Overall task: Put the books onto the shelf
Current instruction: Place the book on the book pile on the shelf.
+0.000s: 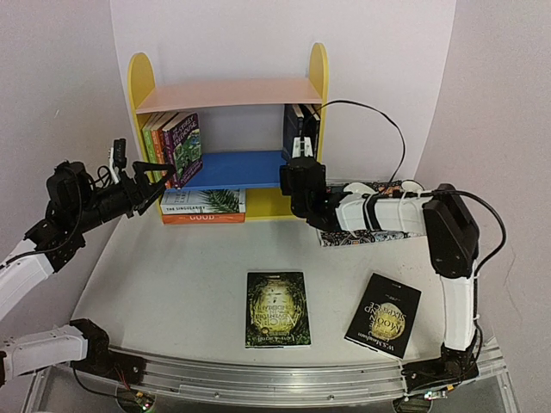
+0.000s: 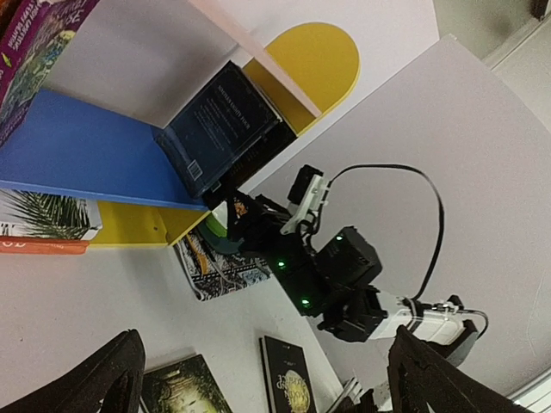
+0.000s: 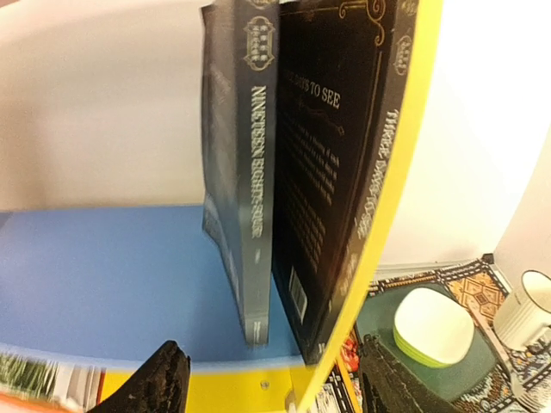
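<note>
The shelf (image 1: 140,82) has yellow sides, a pink top board and a blue middle board (image 1: 232,168). On the blue board, green, orange and purple floral books (image 1: 183,146) lean at the left, and two dark books (image 1: 297,125) stand upright at the right. A palm-leaf book (image 1: 204,200) lies flat on an orange one (image 1: 202,218) on the base. Two dark books (image 1: 277,308) (image 1: 383,315) lie on the table. My left gripper (image 1: 164,181) (image 2: 267,379) is open beside the purple book. My right gripper (image 1: 299,159) (image 3: 271,387) is open just before the grey book (image 3: 250,172) and the black book (image 3: 331,129), with nothing between its fingers.
A patterned cloth mat (image 1: 362,234) lies right of the shelf under my right arm, with a pale green bowl (image 3: 435,327) and a white cup (image 3: 527,317) on it. A black cable (image 1: 379,120) loops above the right arm.
</note>
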